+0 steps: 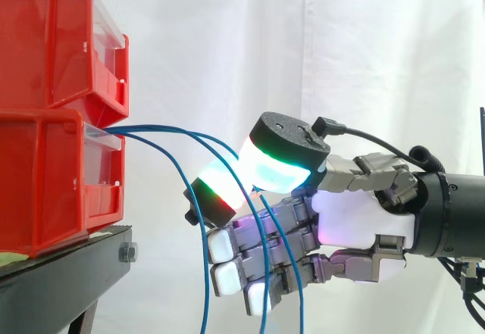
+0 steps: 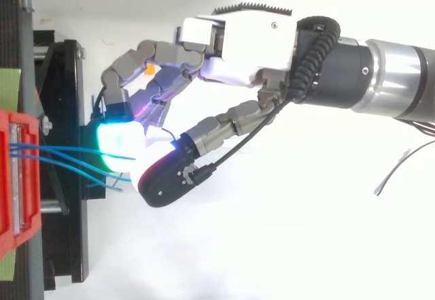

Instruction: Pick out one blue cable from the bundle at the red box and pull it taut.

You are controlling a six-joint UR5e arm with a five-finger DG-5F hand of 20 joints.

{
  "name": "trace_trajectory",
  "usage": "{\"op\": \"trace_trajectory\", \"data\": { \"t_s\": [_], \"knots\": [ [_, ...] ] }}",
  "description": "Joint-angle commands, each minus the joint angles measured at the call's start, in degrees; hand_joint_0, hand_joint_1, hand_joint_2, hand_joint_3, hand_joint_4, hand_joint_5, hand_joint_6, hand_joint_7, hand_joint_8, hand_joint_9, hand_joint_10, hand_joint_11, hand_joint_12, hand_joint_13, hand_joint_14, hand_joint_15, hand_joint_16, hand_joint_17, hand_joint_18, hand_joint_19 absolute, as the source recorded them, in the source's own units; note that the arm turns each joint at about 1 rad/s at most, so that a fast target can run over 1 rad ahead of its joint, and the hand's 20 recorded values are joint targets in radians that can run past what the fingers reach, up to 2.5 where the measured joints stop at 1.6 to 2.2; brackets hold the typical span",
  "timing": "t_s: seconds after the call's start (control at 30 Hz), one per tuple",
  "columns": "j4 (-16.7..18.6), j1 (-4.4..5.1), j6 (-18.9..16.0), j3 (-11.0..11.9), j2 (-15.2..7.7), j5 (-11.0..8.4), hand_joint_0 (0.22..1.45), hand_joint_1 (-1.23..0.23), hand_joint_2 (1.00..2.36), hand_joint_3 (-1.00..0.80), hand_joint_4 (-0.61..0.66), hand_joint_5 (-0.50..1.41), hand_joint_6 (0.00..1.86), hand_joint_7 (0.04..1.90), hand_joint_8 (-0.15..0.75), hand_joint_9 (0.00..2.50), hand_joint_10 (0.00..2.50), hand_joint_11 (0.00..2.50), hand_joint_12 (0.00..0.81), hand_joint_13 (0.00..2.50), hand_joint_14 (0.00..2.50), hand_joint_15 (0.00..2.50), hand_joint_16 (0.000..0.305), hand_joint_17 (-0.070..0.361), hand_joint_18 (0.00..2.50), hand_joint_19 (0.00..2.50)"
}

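Blue cables (image 1: 163,129) leave the front of the lower red bin (image 1: 53,182) at the left and arc rightwards to the hand (image 1: 364,220), which reaches in from the right. In the side view one of them runs in between the thumb pad (image 1: 280,169), glowing cyan and green, and a finger pad (image 1: 220,186) just below and left of it, glowing white with red and green bands. These two pads are closed against each other with the one cable caught between them. The other fingers lie curled underneath, their pads white. Past the pinch this cable and another, which passes in front of the finger pad, fall in front of those lower fingers and drop out of the bottom of the view. A third strand bends down sooner, at the left of the finger pad, and hangs on its own. All are thin, smooth, plain blue and slack, curving rather than straight. From above, the cables (image 2: 54,150) lie close together and nearly parallel from the bin (image 2: 17,198) to the glowing pads, spreading a little as they near them. A second red bin (image 1: 45,39) sits on the lower one; both rest on a black stand (image 1: 68,273) before a white curtain (image 1: 341,46).
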State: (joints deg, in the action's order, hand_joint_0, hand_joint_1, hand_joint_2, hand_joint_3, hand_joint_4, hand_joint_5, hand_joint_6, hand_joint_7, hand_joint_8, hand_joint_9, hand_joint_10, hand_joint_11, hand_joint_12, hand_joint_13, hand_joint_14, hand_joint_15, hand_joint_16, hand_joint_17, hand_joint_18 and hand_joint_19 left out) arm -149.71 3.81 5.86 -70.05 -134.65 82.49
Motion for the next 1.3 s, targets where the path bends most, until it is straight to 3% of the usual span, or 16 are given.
{"op": "trace_trajectory", "data": {
  "t_s": [0.0,0.27,0.37,1.27],
  "knots": [
    [-0.05,-0.03,0.03,0.0,0.0,0.04,0.63,-0.75,1.03,-0.12,-0.12,-0.21,0.96,1.21,0.274,0.89,0.02,0.7,0.335,0.89,0.02,0.55,0.046,0.103,0.82,0.58],
    [-0.05,-0.03,-0.06,0.0,0.0,0.04,0.59,-0.65,1.02,-0.16,-0.06,-0.2,0.96,1.16,0.299,0.89,0.02,0.69,0.366,0.88,0.02,0.55,0.051,0.115,0.81,0.59],
    [-0.05,-0.03,0.03,0.0,0.0,-0.04,0.58,-0.61,1.01,-0.16,-0.01,-0.2,0.95,1.02,0.311,0.88,0.02,0.68,0.378,0.88,0.02,0.55,0.054,0.12,0.82,0.59],
    [-0.05,-0.03,0.03,0.0,0.0,0.04,0.55,-0.46,1.02,-0.22,0.04,-0.21,0.92,1.01,0.296,0.82,0.02,0.67,0.366,0.83,0.02,0.57,0.051,0.114,0.73,0.64]
  ]
}}
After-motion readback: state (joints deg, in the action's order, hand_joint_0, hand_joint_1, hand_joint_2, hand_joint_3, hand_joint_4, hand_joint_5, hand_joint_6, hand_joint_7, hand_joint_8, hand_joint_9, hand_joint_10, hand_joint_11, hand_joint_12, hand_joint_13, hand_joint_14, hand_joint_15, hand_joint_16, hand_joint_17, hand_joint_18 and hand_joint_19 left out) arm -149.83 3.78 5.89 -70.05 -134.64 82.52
